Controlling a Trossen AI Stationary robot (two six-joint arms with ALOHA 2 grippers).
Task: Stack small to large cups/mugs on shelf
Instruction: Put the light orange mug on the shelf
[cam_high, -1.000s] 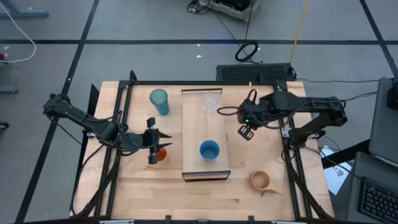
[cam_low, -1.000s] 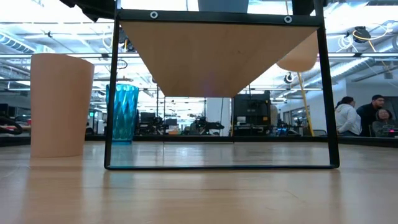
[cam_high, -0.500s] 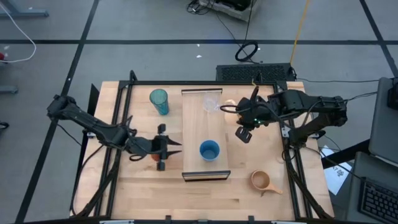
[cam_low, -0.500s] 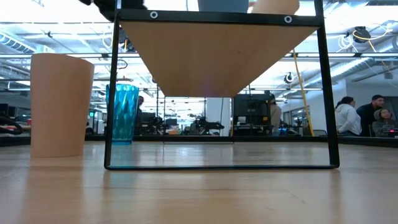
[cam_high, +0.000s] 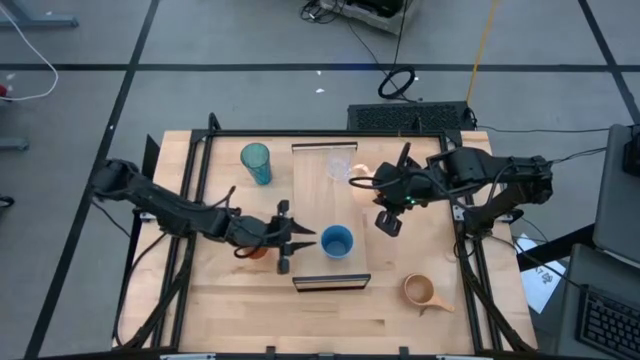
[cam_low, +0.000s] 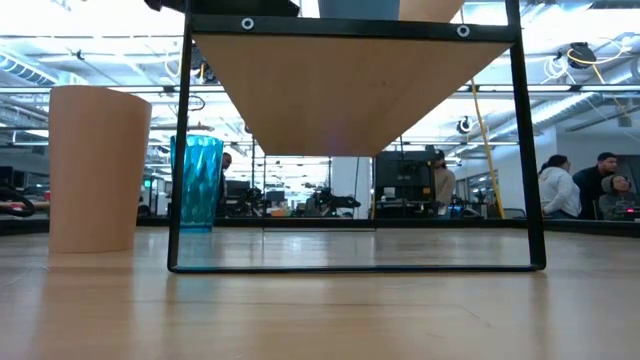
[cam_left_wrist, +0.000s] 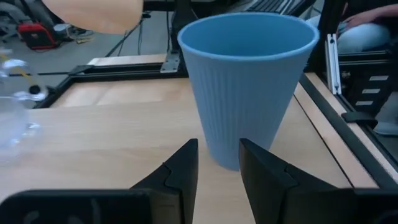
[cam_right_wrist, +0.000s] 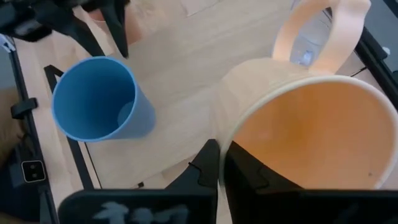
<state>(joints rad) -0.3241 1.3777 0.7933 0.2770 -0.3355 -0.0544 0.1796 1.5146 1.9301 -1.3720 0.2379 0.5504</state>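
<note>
Currently, the blue cup (cam_high: 337, 242) is seen standing upright on the shelf (cam_high: 312, 190), toward its near end, with the clear glass cup (cam_high: 339, 165) positioned at the far end of the same shelf. The left gripper (cam_high: 298, 240) is extended across the table's left half to the shelf's left edge, just beside the blue cup; in the left wrist view its fingers (cam_left_wrist: 180, 171) are spread apart with a narrow gap and nothing is held between them, the blue cup (cam_left_wrist: 247, 87) being located directly ahead. The small orange cup (cam_high: 257, 250) is partly hidden beneath the left arm, on the table left of the shelf. The right gripper (cam_high: 388, 215) is held above the shelf's right edge; in the right wrist view its fingers (cam_right_wrist: 208, 163) are pinched on the rim of the orange handled mug (cam_right_wrist: 311, 124), which is carried clear of the surface, beside the blue cup (cam_right_wrist: 99, 99). The teal tumbler (cam_high: 256, 162) is placed near the table's far-left corner, and the tan handled mug (cam_high: 420, 292) near its near-right corner. In the low view, the teal tumbler (cam_low: 200, 182) and the small orange cup are shown upright on the table.
</note>
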